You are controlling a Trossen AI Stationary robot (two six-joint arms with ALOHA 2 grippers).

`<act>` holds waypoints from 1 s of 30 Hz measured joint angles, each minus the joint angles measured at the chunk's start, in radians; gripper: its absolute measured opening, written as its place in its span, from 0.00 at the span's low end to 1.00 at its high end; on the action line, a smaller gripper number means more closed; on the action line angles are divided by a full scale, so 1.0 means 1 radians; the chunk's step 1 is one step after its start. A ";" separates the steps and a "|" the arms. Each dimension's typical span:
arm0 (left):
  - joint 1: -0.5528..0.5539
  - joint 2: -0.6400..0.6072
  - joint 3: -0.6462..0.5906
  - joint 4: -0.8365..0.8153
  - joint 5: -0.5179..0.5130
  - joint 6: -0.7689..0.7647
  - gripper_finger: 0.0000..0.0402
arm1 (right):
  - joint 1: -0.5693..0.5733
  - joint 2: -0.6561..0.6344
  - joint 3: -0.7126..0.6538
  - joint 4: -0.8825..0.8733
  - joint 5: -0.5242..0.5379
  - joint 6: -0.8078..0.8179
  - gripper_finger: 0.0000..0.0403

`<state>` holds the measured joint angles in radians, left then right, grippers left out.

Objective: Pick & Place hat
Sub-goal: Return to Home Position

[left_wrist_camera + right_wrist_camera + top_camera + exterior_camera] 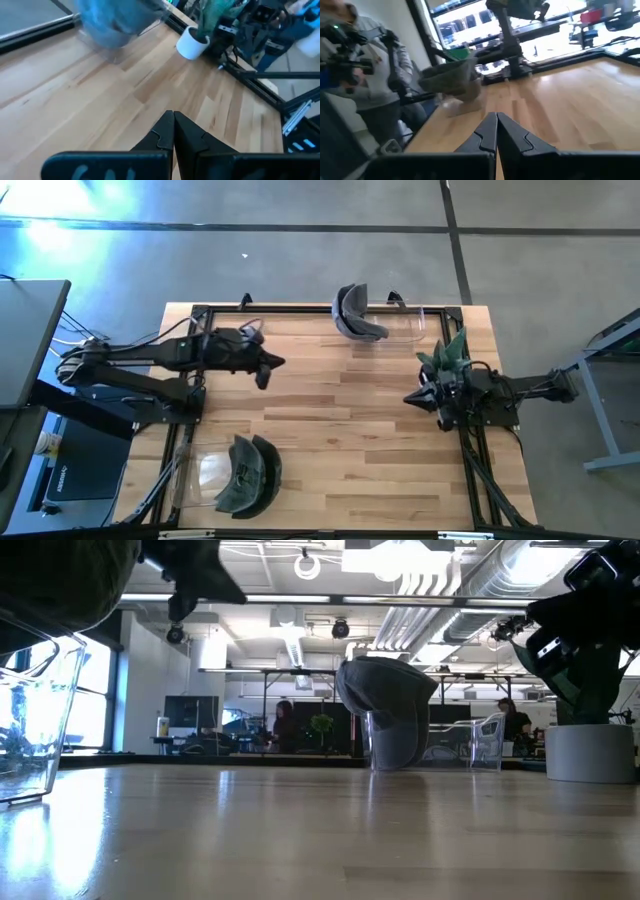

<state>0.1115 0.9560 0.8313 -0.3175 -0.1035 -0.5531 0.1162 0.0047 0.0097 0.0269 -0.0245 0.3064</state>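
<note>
Left arm (150, 356): stretched inward from the left side.
Left gripper (276, 364): fingers pressed together, empty.
Right arm (505, 388): folded close at the right side.
Right gripper (409, 397): fingers together, empty.

**Open-plan robotics lab**

High above the right claw (496, 116) run exposed ceiling ducts (450, 580) and strip lights (300, 598). Off to its side, people (285, 725) sit at desks with monitors (190, 712). Below its wooden bench (330, 430) lies bare concrete floor (300, 250).

The high camera looked straight down on the whole table (330, 410). The low camera sat at tabletop height by one edge, facing level toward the gray cap (385, 700) at the opposite edge, also seen from above. Each wrist camera looked closely over the boards.
</note>
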 joint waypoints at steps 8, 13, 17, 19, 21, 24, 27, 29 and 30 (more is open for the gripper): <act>0.035 -0.258 -0.223 0.076 -0.004 -0.006 0.00 | 0.000 0.003 0.000 0.002 0.084 -0.035 0.00; 0.045 -0.437 -0.338 0.092 0.055 -0.001 0.00 | 0.000 0.003 0.000 0.001 0.076 0.084 0.02; 0.081 -0.578 -0.437 0.090 0.082 0.004 0.00 | 0.000 0.003 0.000 0.001 0.075 0.084 0.03; 0.088 -0.645 -0.478 0.090 0.056 0.029 0.00 | 0.000 0.002 0.000 0.001 0.075 0.065 0.03; 0.085 -0.704 -0.516 0.111 0.014 0.071 0.00 | 0.000 0.002 0.000 0.001 0.075 0.047 0.03; 0.085 -0.785 -0.589 0.195 -0.004 0.134 0.00 | 0.000 0.002 0.000 0.001 0.075 0.044 0.03; 0.085 -0.857 -0.671 0.273 0.015 0.167 0.00 | 0.000 0.002 0.000 0.001 0.074 0.051 0.02; 0.085 -0.901 -0.724 0.305 0.035 0.169 0.00 | 0.000 0.003 0.000 0.001 0.074 0.051 0.02; 0.085 -0.920 -0.749 0.321 0.048 0.169 0.00 | 0.000 0.002 0.000 0.001 0.074 0.051 0.02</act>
<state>0.1963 0.0357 0.0824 0.0040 -0.0558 -0.3840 0.1158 0.0072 0.0093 0.0280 0.0500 0.3576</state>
